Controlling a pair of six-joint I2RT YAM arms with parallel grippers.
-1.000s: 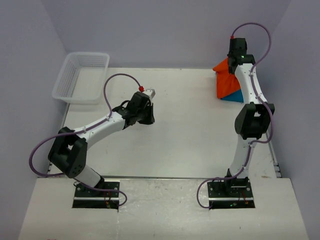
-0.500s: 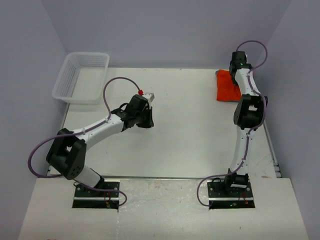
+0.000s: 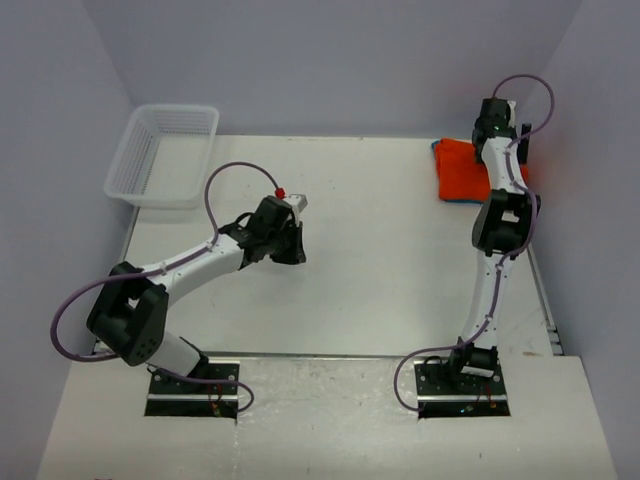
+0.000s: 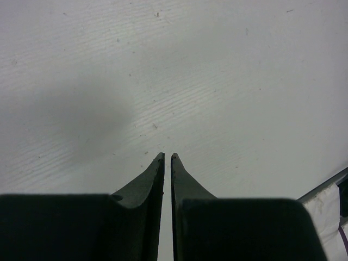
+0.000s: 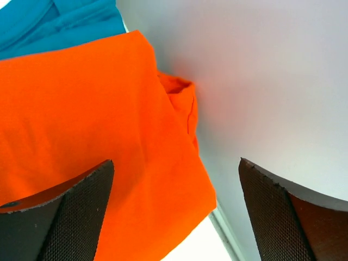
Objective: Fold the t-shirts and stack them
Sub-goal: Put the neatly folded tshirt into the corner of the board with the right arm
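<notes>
Your right gripper [image 5: 173, 162], spread wide and empty, hangs over the orange shirt [image 5: 92, 109] at 1 o'clock; left gripper [image 4: 167, 156], closed empty, well apart.

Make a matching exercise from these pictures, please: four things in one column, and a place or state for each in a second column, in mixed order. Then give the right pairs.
Column one
1. orange t-shirt
2. teal t-shirt
3. basket
4. left gripper

Column two
A. shut, over the bare table
B. at the far left corner
C. underneath, only an edge shows
D. lies on top, at the far right corner

Pairs: 1-D, 2-C, 3-B, 4-A
</notes>
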